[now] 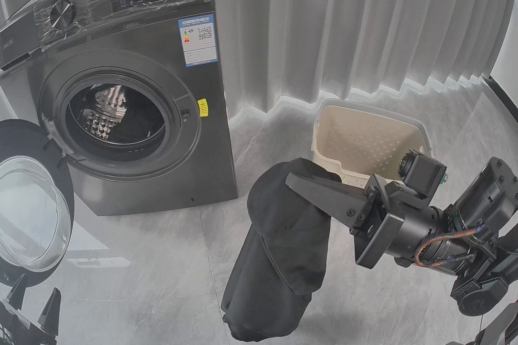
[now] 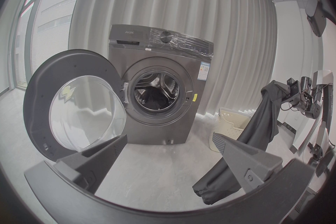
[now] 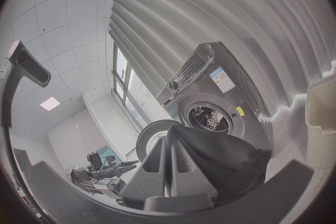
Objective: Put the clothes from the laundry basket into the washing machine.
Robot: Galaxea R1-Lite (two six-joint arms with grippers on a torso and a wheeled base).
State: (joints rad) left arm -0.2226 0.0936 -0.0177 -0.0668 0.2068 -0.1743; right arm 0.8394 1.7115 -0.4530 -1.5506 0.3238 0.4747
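The right claw is pressed shut on a black garment. The right wrist view shows its two fingers side by side with the cloth pinched between them and bunched over their tips. The right arm comes in roughly level and the claw aims toward the washing machine.

The garment hangs off the claw with its long axis near vertical, folded top at the fingers and loose end down toward the floor. It is held in the air in front of the machine and off to the side of its open port, between the machine and the laundry basket.

The left wrist view takes in the whole drop of the garment, slanting down from the claw. Whether its lower end touches the floor cannot be told.

The left claw sits low, in front of the machine's swung-open door, with its fingers spread wide and nothing between them.

The cream basket stands on the floor beside the machine, against the curtain. In the left wrist view something dark lies low in the drum.
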